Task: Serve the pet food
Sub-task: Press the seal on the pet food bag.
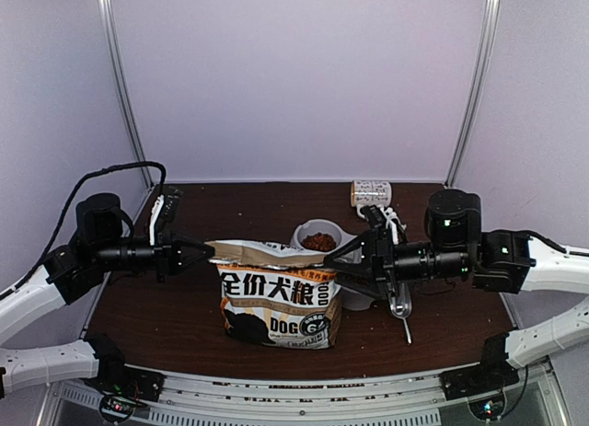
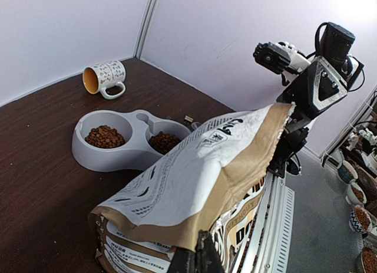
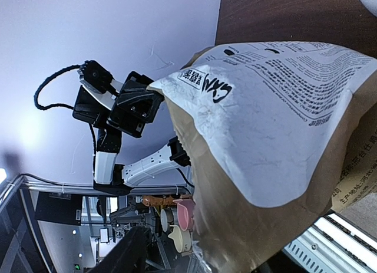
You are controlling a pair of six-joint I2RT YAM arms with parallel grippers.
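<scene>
Resting in the bowl point(image 1: 317, 224), pet food point(image 1: 319, 241) sits beyond right pincer point(image 1: 333, 259)

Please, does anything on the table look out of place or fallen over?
Yes: the mug lies on its side at the back of the table, behind the grey double bowl, with its opening facing sideways. The bowl itself stands level, with kibble in both compartments.
</scene>
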